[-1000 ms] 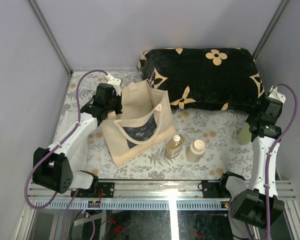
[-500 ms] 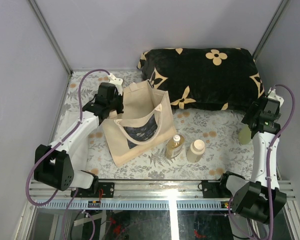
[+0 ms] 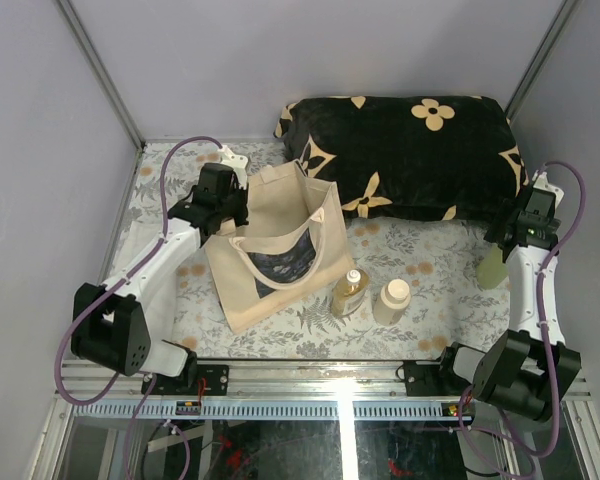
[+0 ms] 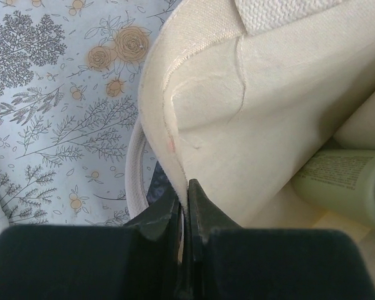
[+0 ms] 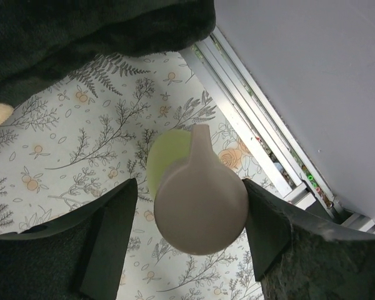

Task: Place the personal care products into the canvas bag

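The cloth bag (image 3: 280, 255) sits on the left half of the table (image 3: 420, 250), and its mouth is open. The left hand (image 3: 223, 208) is at the far left corner of the bag. In the left wrist view, its two black fingers (image 4: 169, 209) are pressed tight together on the edge of the bag's cloth, so it is pinching the bag.

One green bottle (image 4: 344, 181) lies on its side inside the bag, down by the bottom.

A yellow bottle (image 3: 349, 293) with a small white cap and a cream bottle (image 3: 391, 300) with a wide cap stand side by side on the table, just to the right of the bag. They are close together. I cannot tell if they touch.

The other green bottle (image 3: 490, 268) stands upright near the right edge of the table, in front of the black pillow (image 3: 410, 150) with cream flowers. The right hand (image 3: 525, 228) hangs over it. In the right wrist view, this hand (image 5: 187, 187) is spread wide, with one finger on each side of the bottle's pale round cap (image 5: 200, 215). The left finger is clear of the cap. The right finger is very close, and I cannot tell if it touches.
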`<action>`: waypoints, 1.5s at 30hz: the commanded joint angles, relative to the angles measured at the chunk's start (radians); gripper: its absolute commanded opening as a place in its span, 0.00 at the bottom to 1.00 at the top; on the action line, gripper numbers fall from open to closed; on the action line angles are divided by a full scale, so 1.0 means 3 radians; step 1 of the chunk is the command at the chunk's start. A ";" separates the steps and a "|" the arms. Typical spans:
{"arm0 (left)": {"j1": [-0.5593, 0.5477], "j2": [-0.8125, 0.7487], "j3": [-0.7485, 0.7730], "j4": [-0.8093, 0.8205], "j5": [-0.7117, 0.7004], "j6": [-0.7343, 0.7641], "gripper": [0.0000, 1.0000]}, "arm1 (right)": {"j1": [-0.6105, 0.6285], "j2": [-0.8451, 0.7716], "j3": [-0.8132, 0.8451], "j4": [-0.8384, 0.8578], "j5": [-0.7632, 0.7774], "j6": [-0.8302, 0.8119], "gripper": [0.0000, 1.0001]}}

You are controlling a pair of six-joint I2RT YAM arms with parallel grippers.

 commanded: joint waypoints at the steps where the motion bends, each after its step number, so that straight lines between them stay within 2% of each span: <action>1: -0.0073 0.0093 0.0045 -0.0062 0.0094 -0.0016 0.00 | 0.0012 0.0053 0.0178 0.0238 0.0098 -0.0065 0.72; 7: -0.0073 0.0144 0.0075 -0.0062 0.0095 -0.0008 0.00 | 0.0013 0.0026 0.0085 0.0330 0.0139 -0.0107 0.64; 14: -0.0071 0.0206 0.0093 -0.0048 0.0134 -0.0011 0.00 | 0.0011 -0.0009 0.0030 0.0340 0.0158 -0.0134 0.33; 20: -0.0073 0.0196 0.0094 -0.0043 0.0144 -0.0008 0.00 | 0.0012 -0.0034 0.0156 0.0211 0.0099 -0.0107 0.26; 28: -0.0073 0.0160 0.0110 -0.0034 0.0140 -0.0020 0.00 | 0.0132 -0.0089 0.0379 -0.0034 -0.0309 -0.0149 0.25; 36: -0.0078 0.0131 0.0066 0.0030 0.0133 -0.0054 0.00 | 0.0665 -0.0136 0.0762 -0.0327 -0.0359 -0.0115 0.24; 45: -0.0103 0.0106 0.0017 0.0137 0.0108 -0.0135 0.00 | 0.1431 0.0206 0.1516 -0.0435 -0.0688 -0.0021 0.21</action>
